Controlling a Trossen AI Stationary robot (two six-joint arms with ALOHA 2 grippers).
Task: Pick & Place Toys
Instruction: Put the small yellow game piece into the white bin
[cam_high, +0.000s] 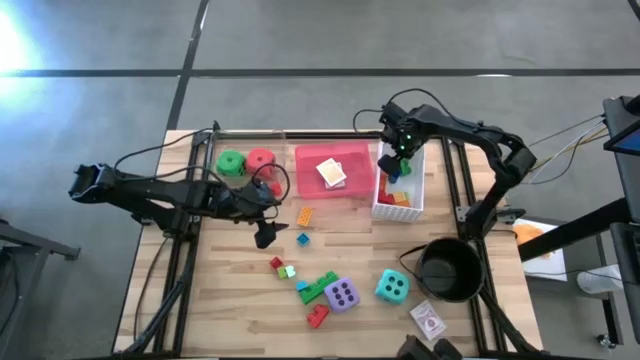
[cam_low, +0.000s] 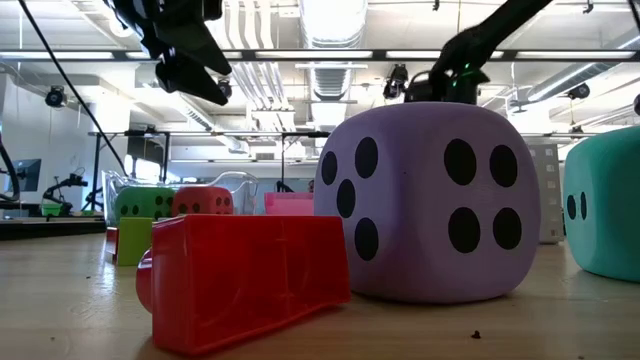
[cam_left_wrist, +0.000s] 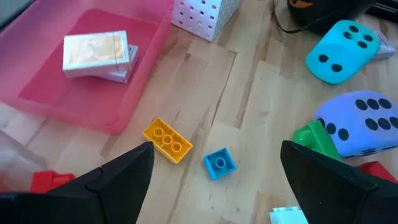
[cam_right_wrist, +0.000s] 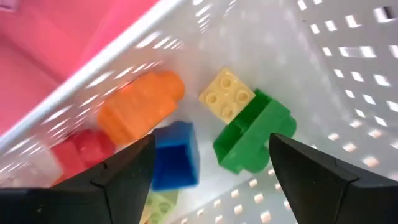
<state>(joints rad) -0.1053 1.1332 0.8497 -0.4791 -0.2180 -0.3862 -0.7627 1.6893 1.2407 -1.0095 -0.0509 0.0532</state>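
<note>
The right gripper (cam_high: 398, 160) hangs over the white mesh basket (cam_high: 416, 190), right of the middle, jaws spread wide. Bricks (cam_right_wrist: 252, 134) lie inside the basket. The left gripper (cam_high: 265, 236) hovers over the desk (cam_high: 230, 300) near the yellow brick (cam_left_wrist: 166, 140), jaws spread, holding nothing.

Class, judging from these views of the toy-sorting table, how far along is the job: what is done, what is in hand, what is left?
Done: bricks lie in the white basket, card packs in the pink tray, red die and green die in a clear bin.

In hand: right gripper open over the basket's bricks; left gripper open above the blue brick.

Left: purple die, teal die, loose bricks.
</note>
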